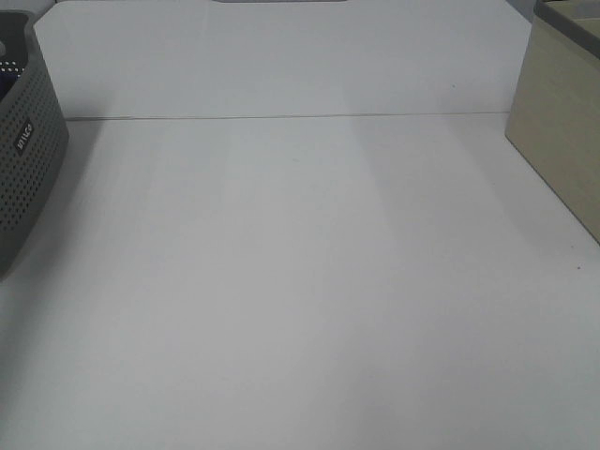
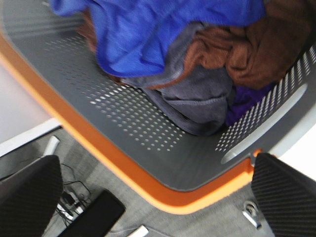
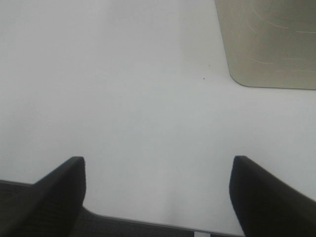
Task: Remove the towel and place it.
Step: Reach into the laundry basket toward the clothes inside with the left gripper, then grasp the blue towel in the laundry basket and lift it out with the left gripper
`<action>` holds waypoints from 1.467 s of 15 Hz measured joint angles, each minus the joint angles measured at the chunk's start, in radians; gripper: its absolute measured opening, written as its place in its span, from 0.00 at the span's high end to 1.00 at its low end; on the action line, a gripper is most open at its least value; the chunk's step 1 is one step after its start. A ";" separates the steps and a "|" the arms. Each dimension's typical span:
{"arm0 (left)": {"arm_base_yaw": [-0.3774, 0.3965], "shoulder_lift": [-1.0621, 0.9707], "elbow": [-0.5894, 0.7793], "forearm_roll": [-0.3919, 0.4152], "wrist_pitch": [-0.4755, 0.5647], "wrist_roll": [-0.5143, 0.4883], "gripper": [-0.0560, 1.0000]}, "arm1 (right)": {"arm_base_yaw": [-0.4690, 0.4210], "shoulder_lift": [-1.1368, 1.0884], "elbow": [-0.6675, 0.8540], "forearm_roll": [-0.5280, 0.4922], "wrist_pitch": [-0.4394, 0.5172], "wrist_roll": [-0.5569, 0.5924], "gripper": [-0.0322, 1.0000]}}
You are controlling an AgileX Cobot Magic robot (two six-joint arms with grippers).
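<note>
The royal-blue towel (image 2: 148, 29) lies bunched inside the grey perforated basket (image 2: 123, 118), on top of a brown cloth (image 2: 247, 49) and a grey cloth (image 2: 197, 98). My left gripper (image 2: 158, 197) is open and empty, above and just outside the basket's orange-edged rim (image 2: 118, 168), apart from the towel. In the exterior high view only the basket's side (image 1: 23, 159) shows at the far left; neither gripper is in that view. My right gripper (image 3: 158, 190) is open and empty over the bare white table (image 3: 128, 98).
A beige box (image 1: 562, 122) stands at the table's far right; it also shows in the right wrist view (image 3: 269, 42). A white back panel (image 1: 281, 56) closes the table's far edge. Floor and cables (image 2: 74, 197) show below the basket's rim.
</note>
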State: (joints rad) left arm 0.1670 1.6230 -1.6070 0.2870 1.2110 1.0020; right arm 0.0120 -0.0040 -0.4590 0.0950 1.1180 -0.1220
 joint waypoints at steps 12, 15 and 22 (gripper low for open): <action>0.035 0.510 -0.160 0.164 -0.276 0.083 0.01 | 0.000 0.000 0.000 0.000 0.000 0.000 0.21; 0.035 0.582 -0.179 0.101 -0.278 0.108 0.01 | 0.000 0.000 0.000 0.000 0.000 0.000 0.21; 0.035 0.602 -0.179 0.055 -0.325 0.109 0.46 | 0.000 0.000 0.000 0.000 0.000 0.000 0.21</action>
State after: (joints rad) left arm 0.2020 2.2250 -1.7860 0.3420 0.8860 1.1110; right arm 0.0120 -0.0040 -0.4590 0.0950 1.1180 -0.1220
